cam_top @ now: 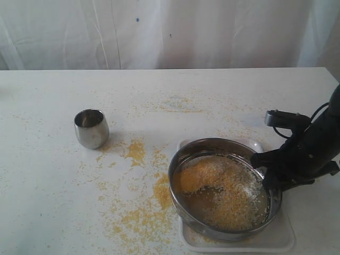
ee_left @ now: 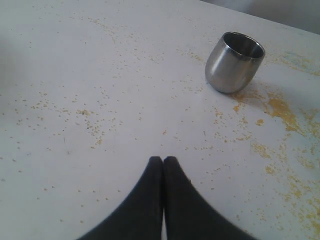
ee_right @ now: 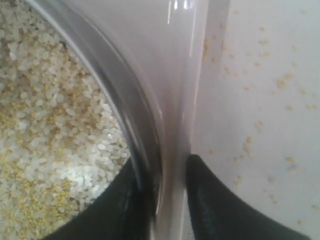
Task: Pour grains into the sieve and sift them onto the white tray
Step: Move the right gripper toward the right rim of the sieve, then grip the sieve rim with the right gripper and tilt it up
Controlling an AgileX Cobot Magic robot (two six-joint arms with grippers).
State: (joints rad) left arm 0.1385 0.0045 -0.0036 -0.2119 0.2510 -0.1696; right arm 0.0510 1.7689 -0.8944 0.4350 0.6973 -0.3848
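The sieve (cam_top: 212, 142), a wide steel ring, sits on the white tray (cam_top: 277, 241) at the front right. Grains (cam_top: 223, 191) cover its mesh, yellow meal mixed with whitish rice (ee_right: 50, 125). My right gripper (cam_top: 264, 171) is at the sieve's right side. In the right wrist view it (ee_right: 164, 160) straddles the steel wall (ee_right: 150, 75), one finger inside over the grains and one outside, not yet pressed to the wall. My left gripper (ee_left: 163, 160) is shut and empty above the table, some way from the cup, and does not show in the exterior view.
A small shiny steel cup (cam_top: 91, 128) (ee_left: 234, 62) stands upright at the middle left. Spilled yellow meal (cam_top: 139, 212) lies on the white table between the cup and the sieve and in front of it. A white curtain hangs behind the table.
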